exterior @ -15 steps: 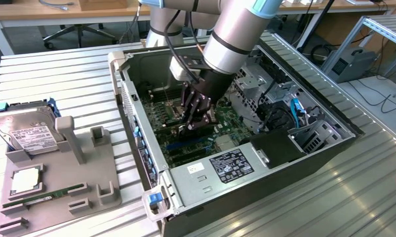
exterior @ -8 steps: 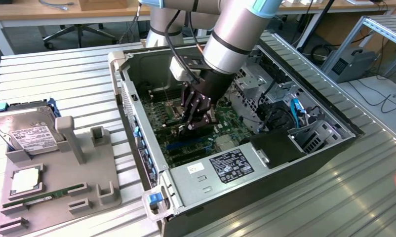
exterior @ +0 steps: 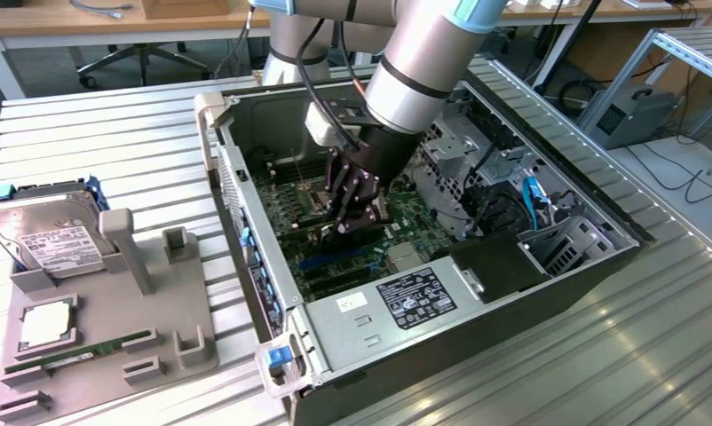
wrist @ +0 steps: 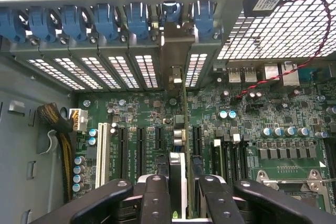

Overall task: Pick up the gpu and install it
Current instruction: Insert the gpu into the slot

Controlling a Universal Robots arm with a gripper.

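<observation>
Right, I have the gripper [exterior: 353,222] down inside the open computer case [exterior: 593,232], low over the motherboard [wrist: 262,114]. Through the wrist camera I see its black fingers [wrist: 152,198] partway closed, pinching the gpu [wrist: 177,182] edge-on between them. The card stands upright, running from the fingers toward the case's rear wall, and its silver end bracket [wrist: 176,51] sits against the row of slot covers with blue clips [wrist: 105,19]. Whether the card's lower edge is seated in a slot I cannot tell. Black expansion slots [wrist: 140,142] and one white slot [wrist: 101,153] lie just beside it on the board. In the exterior view the case rests on the slatted metal tabletop [exterior: 119,151]; near that table's left edge a grey fixture tray [exterior: 107,311] carries a hard drive [exterior: 48,240] and a RAM stick [exterior: 78,352].
</observation>
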